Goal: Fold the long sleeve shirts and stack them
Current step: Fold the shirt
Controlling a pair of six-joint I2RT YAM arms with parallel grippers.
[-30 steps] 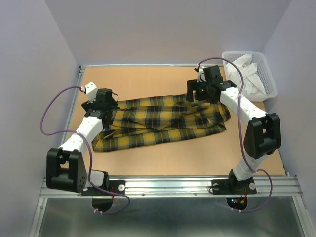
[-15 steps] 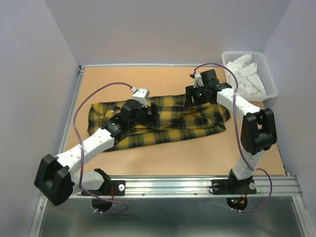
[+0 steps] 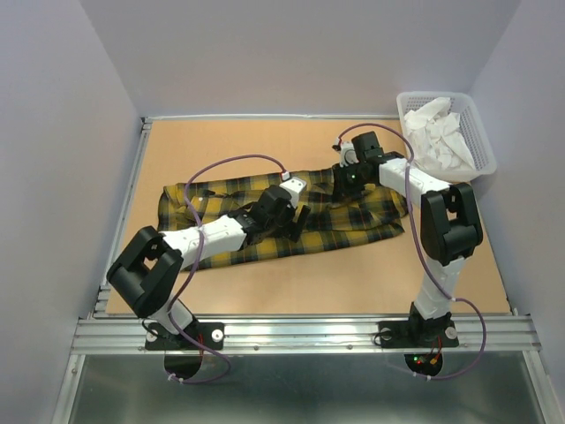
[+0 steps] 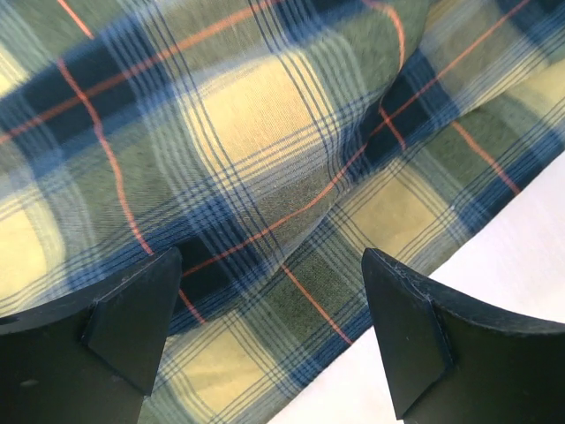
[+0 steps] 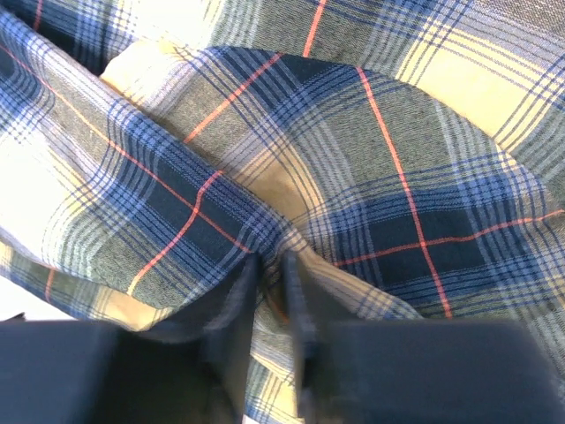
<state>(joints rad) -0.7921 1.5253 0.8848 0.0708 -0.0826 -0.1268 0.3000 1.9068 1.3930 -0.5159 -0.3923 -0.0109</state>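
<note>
One long sleeve shirt [image 3: 371,212], yellow and dark plaid, lies stretched out left to right across the tabletop. My left gripper [image 3: 296,221] hovers low over the shirt's middle near its front hem, jaws wide open with nothing between them. In the left wrist view the left gripper [image 4: 272,265] straddles the plaid hem [image 4: 265,115] next to bare table [image 4: 512,256]. My right gripper [image 3: 342,190] is down on the shirt's upper right part. In the right wrist view the right gripper [image 5: 272,265] pinches a raised fold of the plaid cloth [image 5: 397,159].
A white mesh basket [image 3: 481,146] at the back right corner holds crumpled white cloth [image 3: 437,128]. Purple walls enclose the table on three sides. A metal rail [image 3: 300,331] runs along the near edge by the arm bases.
My left arm has swung from the shirt's left end to its middle, still open. The right gripper has shifted slightly left and closed on a fold of the shirt.
</note>
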